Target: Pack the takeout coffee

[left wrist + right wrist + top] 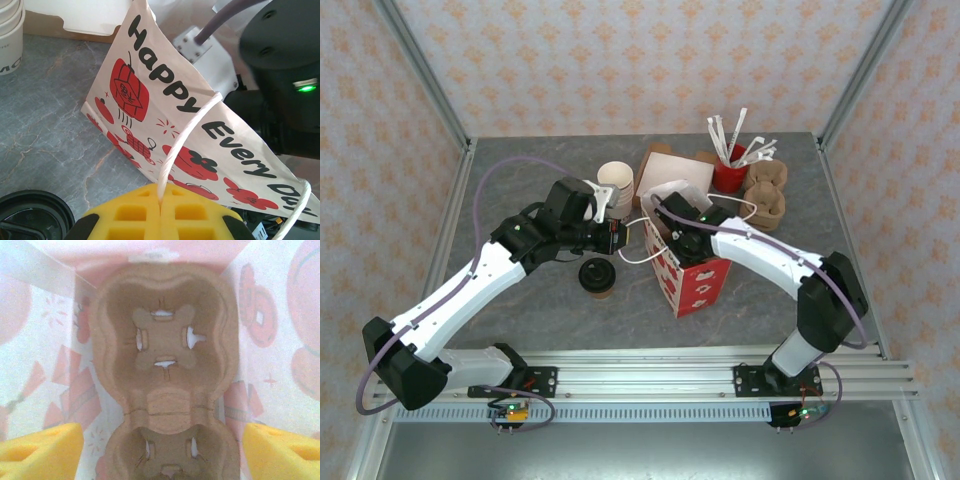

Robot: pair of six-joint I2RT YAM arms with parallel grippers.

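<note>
Coffee: takeout coffee (597, 277) stands upright on the counter (520, 310) with its black lid on, just left of the gift bag and outside it.
Gift bag: red-and-white gift bag (695, 285) printed "Happy Every Day" stands mid-counter, mouth up and open.
Left end effector: left end effector (160, 210) has its yellow pads pressed together on the bag's white cord handle (185, 135), beside the bag's upper edge.
Right end effector: right end effector (160, 450) is spread wide and points down into the bag; whether its pads touch the walls is hard to say.
Bag contents: brown pulp cup carrier (162, 340) lies flat on the bag's floor, both visible cup wells empty.
</note>
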